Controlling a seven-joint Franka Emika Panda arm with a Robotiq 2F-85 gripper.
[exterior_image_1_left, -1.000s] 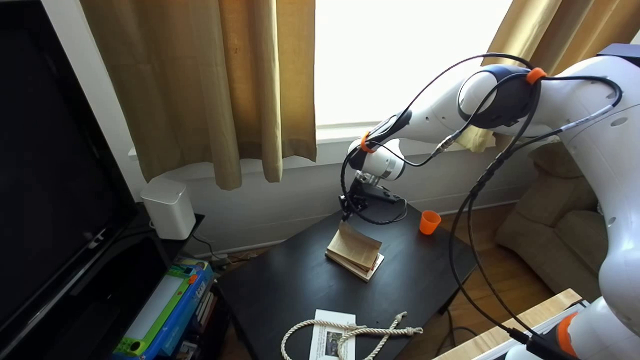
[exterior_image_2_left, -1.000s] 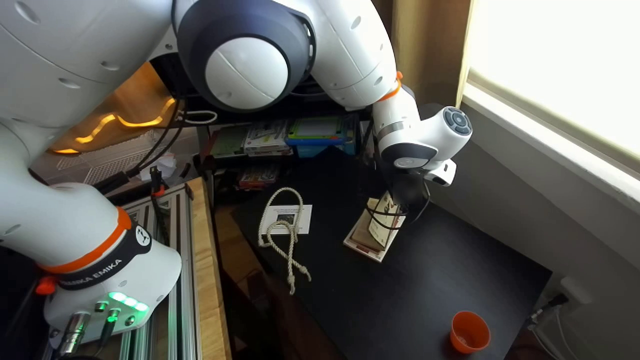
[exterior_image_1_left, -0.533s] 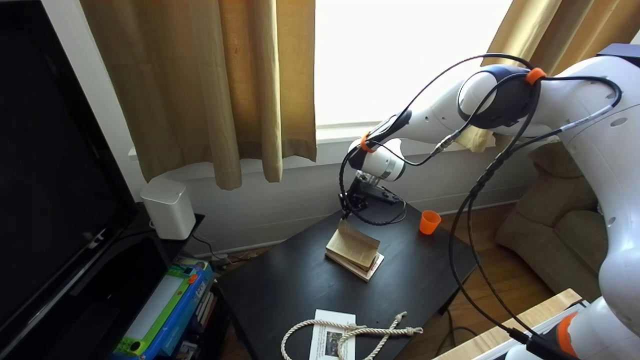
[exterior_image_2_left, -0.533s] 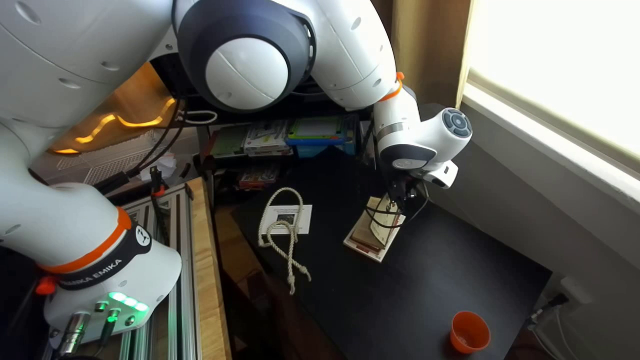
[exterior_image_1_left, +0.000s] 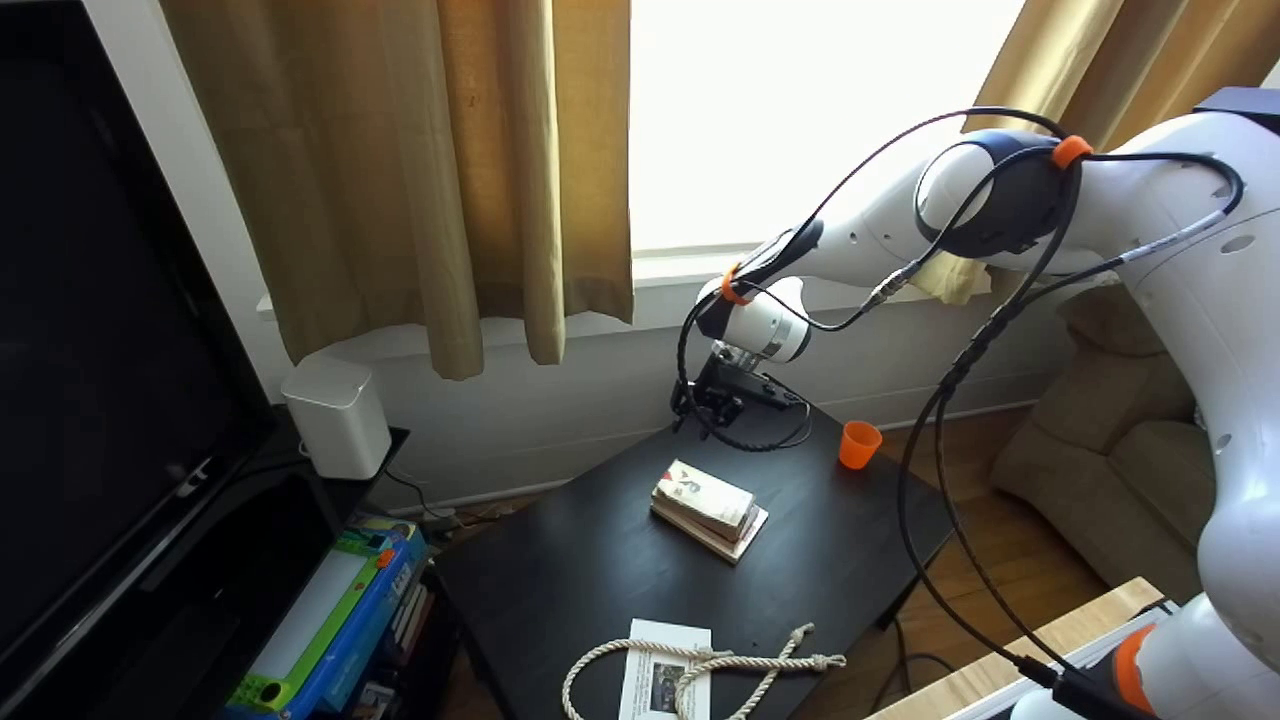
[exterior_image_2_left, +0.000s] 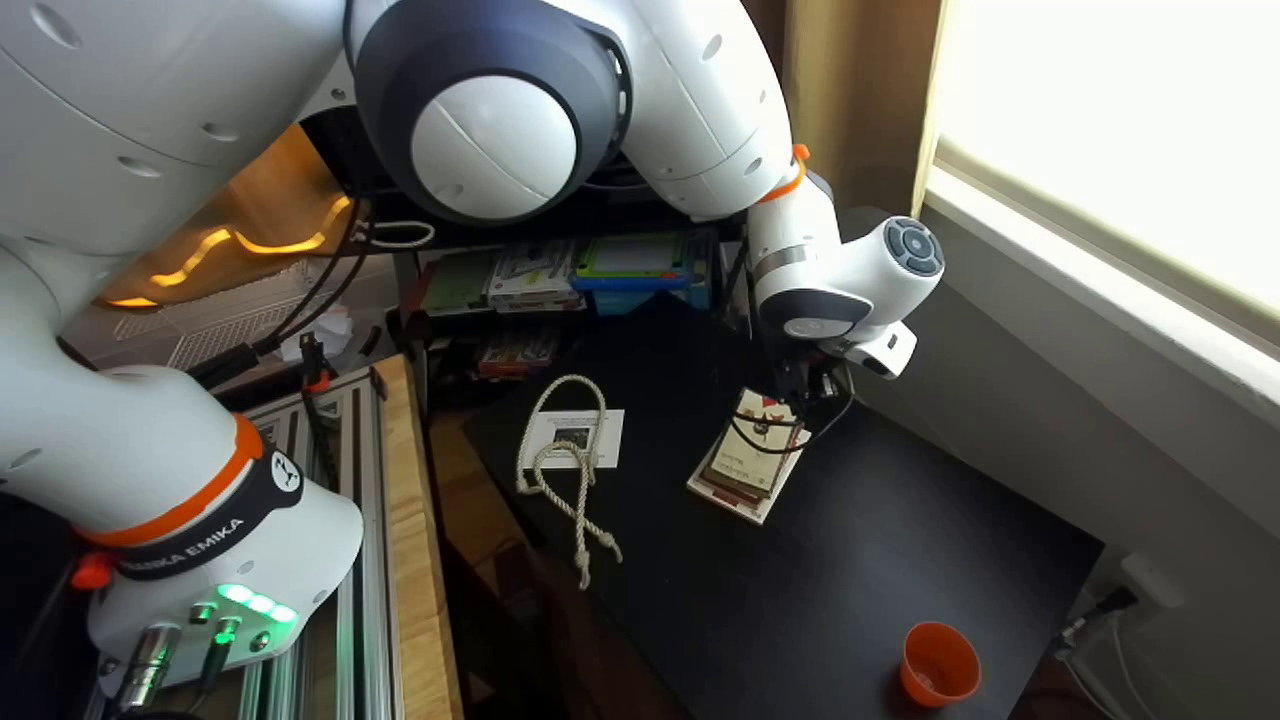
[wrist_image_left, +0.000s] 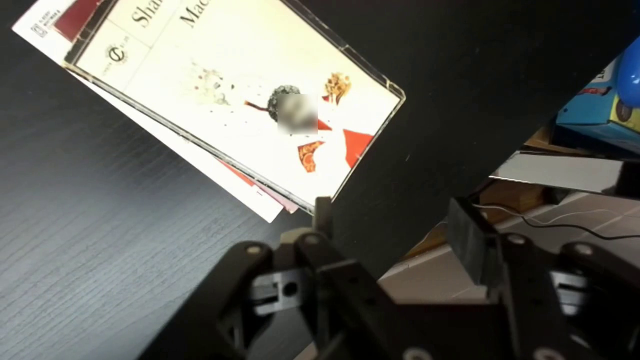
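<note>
blk table (exterior_image_1_left: 560, 560) w/ book stack (exterior_image_1_left: 706, 508); gripper (wrist_image_left: 392, 215) nr stack's end, fingers (wrist_image_left: 472, 240) parted; orange cup (exterior_image_2_left: 940, 665) & rope (exterior_image_1_left: 760, 662) both apart frm stack.

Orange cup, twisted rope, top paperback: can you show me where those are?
Orange cup (exterior_image_1_left: 857, 453), in an exterior view: its outer side.
Twisted rope (exterior_image_1_left: 752, 662), in an exterior view: a straight stretch.
Top paperback (wrist_image_left: 231, 97), in the wrist view: its illustrated cover.

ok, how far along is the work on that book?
Done: the cover, raised a second ago, now lies flat, so the top book looks closed. In hand: nothing; the gripper hangs open near the book. Left, at a guess: backing the gripper clear, since it sits so close, or regripping if the cover should be up.
</note>
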